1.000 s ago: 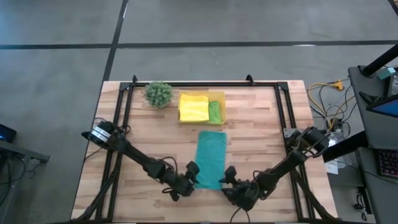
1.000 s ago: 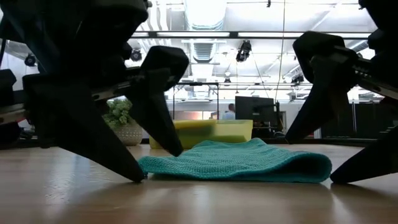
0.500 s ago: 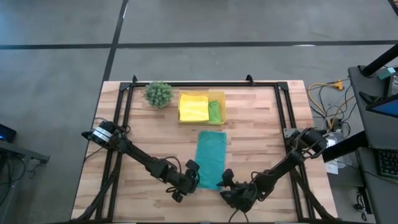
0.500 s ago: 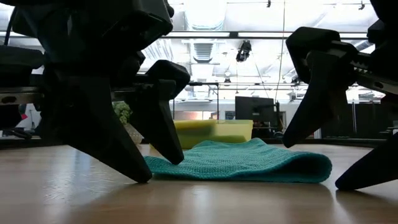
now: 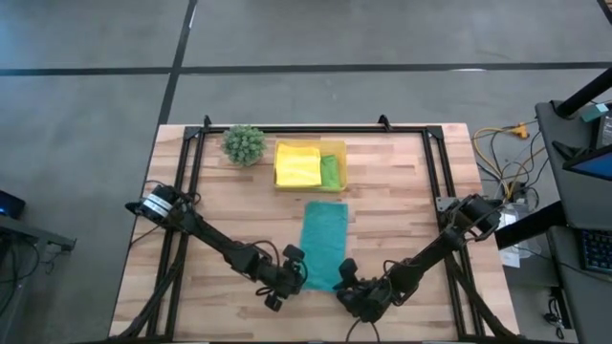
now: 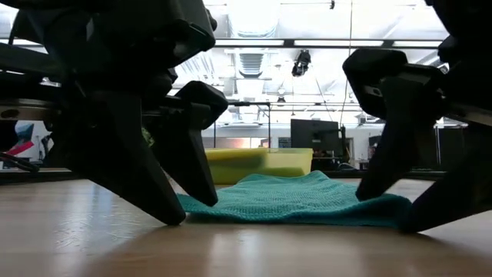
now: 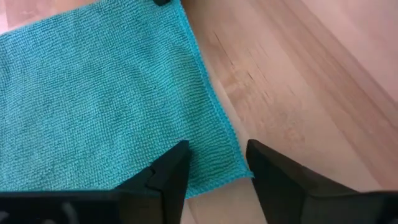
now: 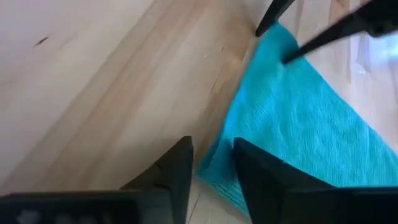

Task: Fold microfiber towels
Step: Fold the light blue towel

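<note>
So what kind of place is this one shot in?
Probably a robotics lab or open workshop: a wooden table on a bare concrete floor, exposed ceiling ducts and a monitor behind.

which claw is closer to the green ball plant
Left. The left claw sits at the teal towel's near left corner, on the same side as the plant; the right claw is at the towel's near right corner, farther off.

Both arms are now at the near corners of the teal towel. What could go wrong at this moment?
1. The left gripper straddles only the very corner of the teal towel, so the thin edge may slip out when lifted.
2. The right gripper also sits at the towel's extreme corner; one finger seems to be on bare table, so it may miss the cloth.
3. If only one side catches, the fold would likely come out skewed.
</note>
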Available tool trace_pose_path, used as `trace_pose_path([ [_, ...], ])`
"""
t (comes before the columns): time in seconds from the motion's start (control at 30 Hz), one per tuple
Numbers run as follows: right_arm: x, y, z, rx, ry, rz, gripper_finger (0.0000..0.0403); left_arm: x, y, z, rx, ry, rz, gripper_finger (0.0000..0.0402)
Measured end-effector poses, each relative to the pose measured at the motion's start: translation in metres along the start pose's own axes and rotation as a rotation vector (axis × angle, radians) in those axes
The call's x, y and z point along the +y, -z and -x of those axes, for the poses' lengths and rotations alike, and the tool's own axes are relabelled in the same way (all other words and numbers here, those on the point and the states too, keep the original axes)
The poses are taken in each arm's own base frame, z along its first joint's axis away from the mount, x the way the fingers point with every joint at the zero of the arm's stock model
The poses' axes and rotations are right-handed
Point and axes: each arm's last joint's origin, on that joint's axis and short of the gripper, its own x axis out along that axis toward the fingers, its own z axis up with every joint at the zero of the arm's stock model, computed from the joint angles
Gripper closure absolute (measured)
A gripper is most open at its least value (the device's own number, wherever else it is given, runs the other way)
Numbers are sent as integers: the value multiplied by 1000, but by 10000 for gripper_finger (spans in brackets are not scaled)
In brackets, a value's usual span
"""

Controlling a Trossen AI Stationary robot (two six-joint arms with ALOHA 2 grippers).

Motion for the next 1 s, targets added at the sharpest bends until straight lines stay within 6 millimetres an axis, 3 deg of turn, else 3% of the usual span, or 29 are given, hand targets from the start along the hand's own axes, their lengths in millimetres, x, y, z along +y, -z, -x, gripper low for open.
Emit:
trace_pose_path([
  [0.3, -1, 3, 0, 29, 16, -93, 360, -1, 4, -7, 17, 7, 18, 392],
  [0.5, -2, -3, 0, 33, 20, -91, 392, 2, 0, -1, -1, -45, 26, 400],
  [0.77, -9, -23, 8, 82, 17, -179, 394, 11, -18, 34, -87, -146, 48, 401],
  [1.0, -20, -42, 26, 94, -1, -310, 394, 18, -28, 63, -150, -173, 69, 401],
])
